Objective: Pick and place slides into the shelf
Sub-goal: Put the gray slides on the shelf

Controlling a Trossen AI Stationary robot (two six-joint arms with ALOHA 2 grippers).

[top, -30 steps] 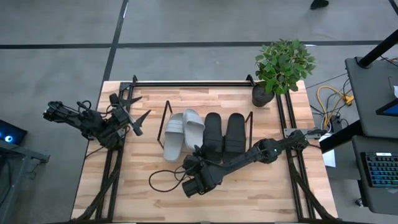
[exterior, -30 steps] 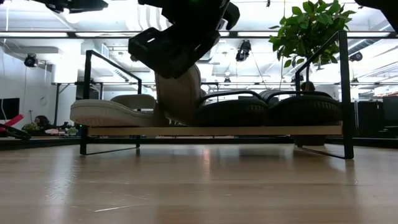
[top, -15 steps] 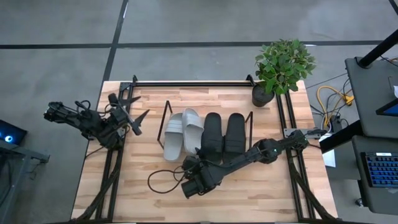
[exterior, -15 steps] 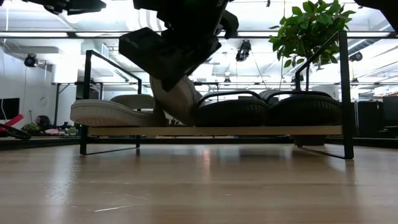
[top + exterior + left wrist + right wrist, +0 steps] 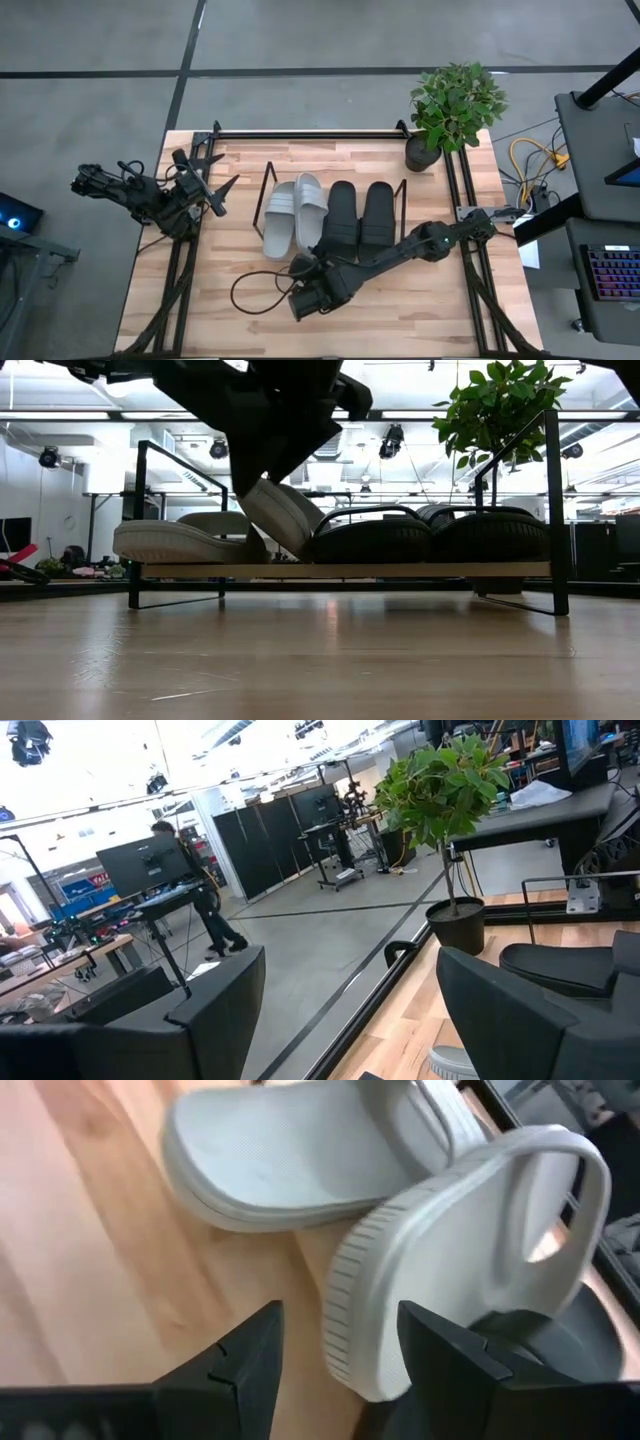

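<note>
On the shelf (image 5: 400,570) one grey slide (image 5: 278,222) lies flat at the left. The other grey slide (image 5: 470,1230) stands tilted on its long edge and leans left toward the flat one; a second black slide (image 5: 378,212) lies to the right. My right gripper (image 5: 340,1312) is open at the shelf's near side, slanting down, its fingers on either side of the tilted slide's near end. My left gripper (image 5: 225,170) waits open above the table's left edge. My right gripper stands open around the near end (image 5: 360,1330) of the tilted grey slide. One finger (image 5: 440,1350) is close beside the slide's sole, and I cannot tell whether it touches. The slide rests on the shelf board.
A potted plant (image 5: 455,105) stands at the far right corner. A larger black rail frame (image 5: 310,133) runs along the far side and down both table edges. A loop of dark cable (image 5: 255,290) lies on the bare wood near the front, left of my right wrist.
My right gripper has opened and let go of the second grey slide, and has drawn slightly toward the near edge. The slide, nearly upright on its edge before, has tipped over toward the flat grey slide.
</note>
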